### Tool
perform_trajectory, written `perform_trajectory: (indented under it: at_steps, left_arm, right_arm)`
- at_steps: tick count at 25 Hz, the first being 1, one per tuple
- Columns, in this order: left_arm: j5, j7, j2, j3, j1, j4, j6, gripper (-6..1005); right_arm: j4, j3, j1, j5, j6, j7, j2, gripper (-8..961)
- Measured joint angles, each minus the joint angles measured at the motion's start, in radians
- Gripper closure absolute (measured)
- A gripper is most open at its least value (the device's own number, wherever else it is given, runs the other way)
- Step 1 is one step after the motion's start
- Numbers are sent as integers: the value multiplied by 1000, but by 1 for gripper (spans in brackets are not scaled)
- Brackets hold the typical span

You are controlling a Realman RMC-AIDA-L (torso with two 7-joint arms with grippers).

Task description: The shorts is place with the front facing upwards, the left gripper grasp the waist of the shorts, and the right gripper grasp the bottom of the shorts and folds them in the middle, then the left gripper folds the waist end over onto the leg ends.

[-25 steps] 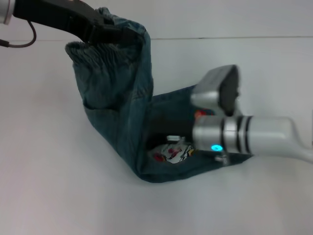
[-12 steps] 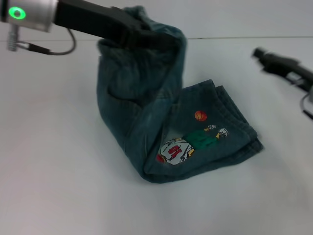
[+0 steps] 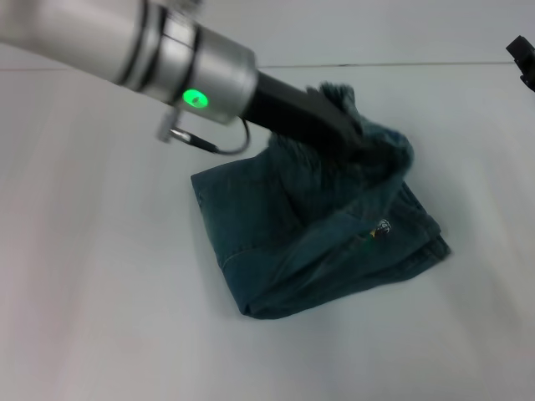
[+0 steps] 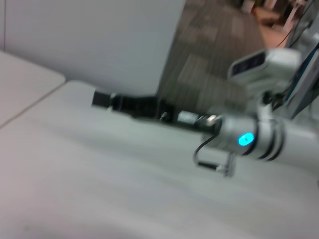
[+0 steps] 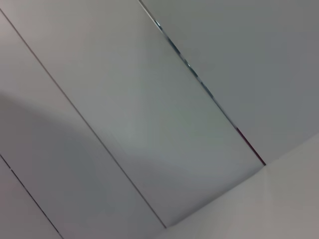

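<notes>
The blue denim shorts (image 3: 284, 242) lie folded on the white table (image 3: 100, 317). My left gripper (image 3: 366, 142) reaches in from the upper left and is shut on the waist of the shorts (image 3: 399, 150). It holds the puckered band low above the right half of the fabric. Beneath it the leg ends (image 3: 433, 241) lie flat at the right, with a sliver of the cartoon print (image 3: 380, 226) showing. My right gripper (image 3: 522, 55) is pulled back to the far right edge, away from the shorts. In the left wrist view the right gripper (image 4: 102, 98) points along the table.
A dark seam line (image 3: 468, 63) crosses the back of the table. In the left wrist view, patterned floor (image 4: 209, 55) lies beyond the table edge. The right wrist view shows only pale panels (image 5: 149, 99).
My left gripper has carried the waist rightward and down over the leg ends, covering most of the print. The right arm has drawn back to the right edge.
</notes>
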Motion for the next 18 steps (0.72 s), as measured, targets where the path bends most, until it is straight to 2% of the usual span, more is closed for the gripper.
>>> perform_trajectory:
  at_steps: [4,8,10,14,18]
  left_arm:
    - [-10,0,-6,88,-32,-121,-147,944]
    - [-53,-1,-10,181,-36,-182,-269,943]
    - [-67,-1,-9,213,-35,-200,-298,885]
    - [-90,1,-9,216,-23,-205,-313,769]
    - [-158,26,-6,211,5,-198,-315,576]
  right_arm:
    - [19,-6,-1,4,-7,-5,0,893]
    - [33,-1,-3,5,-4,-5,-1,891]
    - [33,-1,-3,6,-3,-5,-1,890]
    - [35,-7,-4,7,-2,-5,0,887]
    - [42,-11,0,3,1,-8,0,885]
